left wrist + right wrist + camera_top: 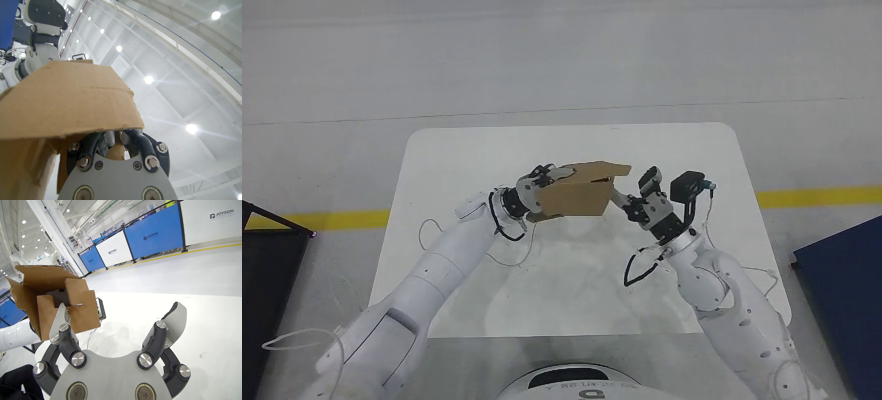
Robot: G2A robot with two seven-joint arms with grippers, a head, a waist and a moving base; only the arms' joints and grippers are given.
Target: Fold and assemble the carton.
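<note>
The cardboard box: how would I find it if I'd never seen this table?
Look over the middle of the white table. The box is held up there, pinched by the left gripper, with the open right gripper at its other end. It is the only brown thing there, with loose flaps sticking out.

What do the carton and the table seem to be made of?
The carton looks like plain brown cardboard, matte and unprinted. Its cut edges are rough and fibrous and a pressed fold line shows, so it is probably corrugated. The table has a smooth white top with rounded corners, perhaps laminate or plastic; the look leaves it open.
</note>
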